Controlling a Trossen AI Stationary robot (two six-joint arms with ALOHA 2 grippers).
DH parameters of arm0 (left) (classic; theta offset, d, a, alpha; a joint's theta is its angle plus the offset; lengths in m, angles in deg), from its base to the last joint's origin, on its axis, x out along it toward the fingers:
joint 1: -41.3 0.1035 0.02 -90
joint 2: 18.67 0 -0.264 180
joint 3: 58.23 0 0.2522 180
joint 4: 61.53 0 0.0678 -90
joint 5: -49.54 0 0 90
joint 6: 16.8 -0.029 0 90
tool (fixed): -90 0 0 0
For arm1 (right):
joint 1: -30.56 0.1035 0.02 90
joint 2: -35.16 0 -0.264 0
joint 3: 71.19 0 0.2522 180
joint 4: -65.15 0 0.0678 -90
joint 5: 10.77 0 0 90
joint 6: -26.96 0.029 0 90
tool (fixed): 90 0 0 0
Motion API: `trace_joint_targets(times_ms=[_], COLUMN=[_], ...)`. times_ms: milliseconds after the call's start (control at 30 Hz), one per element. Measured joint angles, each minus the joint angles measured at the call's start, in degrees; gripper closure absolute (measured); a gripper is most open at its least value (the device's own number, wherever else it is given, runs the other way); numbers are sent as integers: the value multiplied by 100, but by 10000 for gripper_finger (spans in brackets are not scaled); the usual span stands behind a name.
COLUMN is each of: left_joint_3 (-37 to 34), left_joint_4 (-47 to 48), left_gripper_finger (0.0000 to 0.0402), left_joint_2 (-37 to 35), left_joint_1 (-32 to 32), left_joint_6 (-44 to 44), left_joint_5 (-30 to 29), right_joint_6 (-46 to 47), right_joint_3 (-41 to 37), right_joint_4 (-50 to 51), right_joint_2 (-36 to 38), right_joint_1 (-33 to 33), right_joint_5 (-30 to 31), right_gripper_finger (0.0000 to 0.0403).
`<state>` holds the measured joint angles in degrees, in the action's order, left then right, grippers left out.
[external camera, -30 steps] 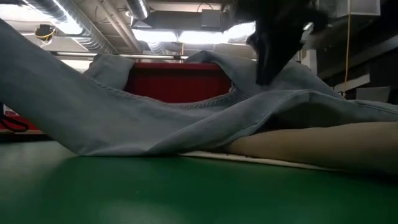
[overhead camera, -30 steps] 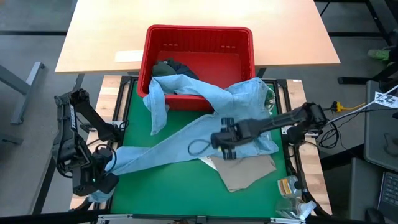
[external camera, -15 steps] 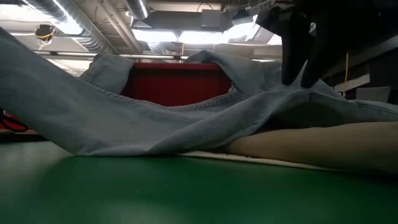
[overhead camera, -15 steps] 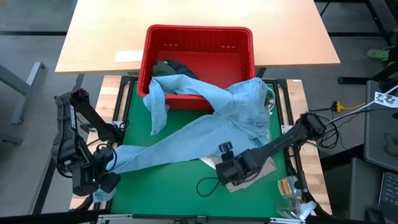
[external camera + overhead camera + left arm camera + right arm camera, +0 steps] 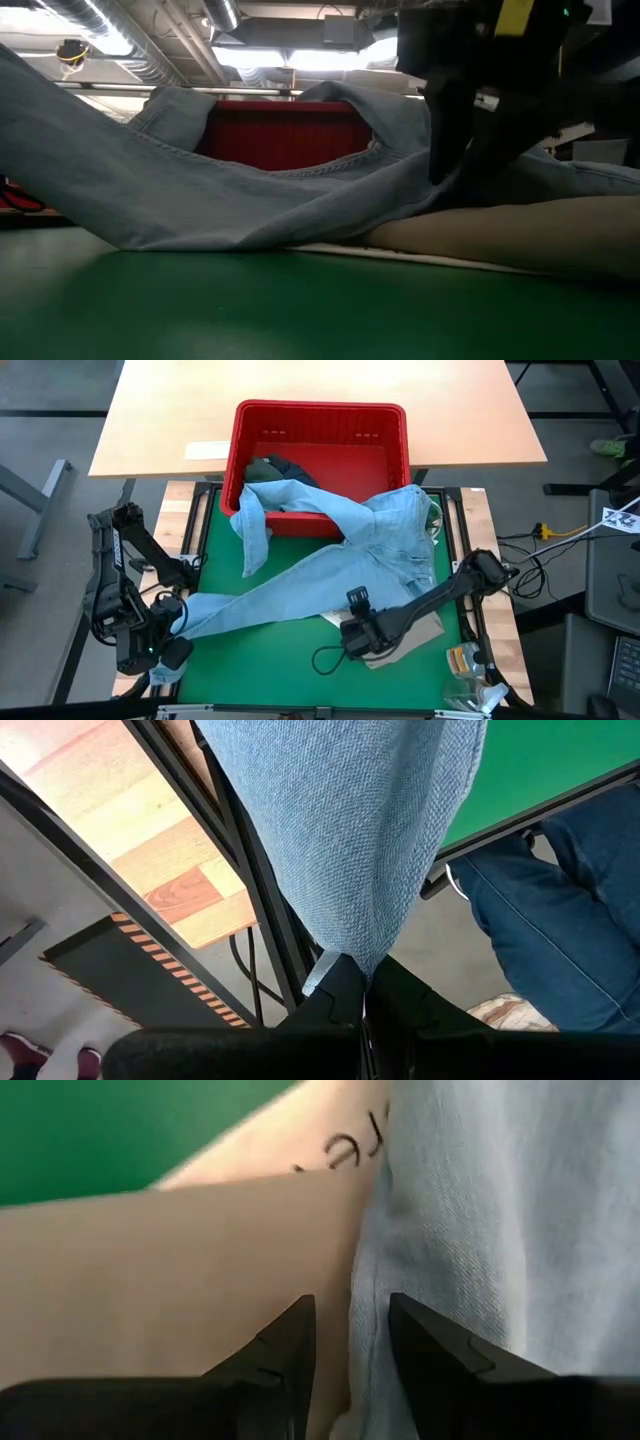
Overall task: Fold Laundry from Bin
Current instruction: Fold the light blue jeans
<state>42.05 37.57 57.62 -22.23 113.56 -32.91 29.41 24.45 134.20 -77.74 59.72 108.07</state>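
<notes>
Pinching the jeans in my left gripper, my half-open right gripper must next close on their hem

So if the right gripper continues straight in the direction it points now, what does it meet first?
Most likely the edge of the light blue jeans, where it overlaps the beige garment. The open right gripper points at that seam, though its distance from the cloth is unclear.
</notes>
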Motion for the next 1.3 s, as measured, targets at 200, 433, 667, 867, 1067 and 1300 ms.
trace_joint_targets(times_ms=[200, 433, 667, 867, 1067, 1300], left_joint_3=[0, 0, 0, 0, 0, 0], left_joint_4=[0, 0, 0, -67, -589, -1408], left_gripper_finger=[401, 401, 401, 401, 401, 401], left_joint_2=[0, 0, 0, 0, -11, -15], left_joint_1=[1, 2, 2, 2, 2, 2], left_joint_6=[0, -1, -2, -2, -92, -101], left_joint_5=[-2, -2, -2, -2, 404, 1146], right_joint_6=[1, 14, 25, 39, 309, 482], right_joint_3=[-1, -1, -1, 41, 700, 1822], right_joint_4=[72, 191, 193, 215, 719, 1587], right_joint_2=[-74, -74, -74, -10, 14, 25], right_joint_1=[-25, -80, -69, -65, 102, 629], right_joint_5=[419, 614, 625, 201, -275, -404], right_gripper_finger=[272, 340, 382, 397, 399, 400])
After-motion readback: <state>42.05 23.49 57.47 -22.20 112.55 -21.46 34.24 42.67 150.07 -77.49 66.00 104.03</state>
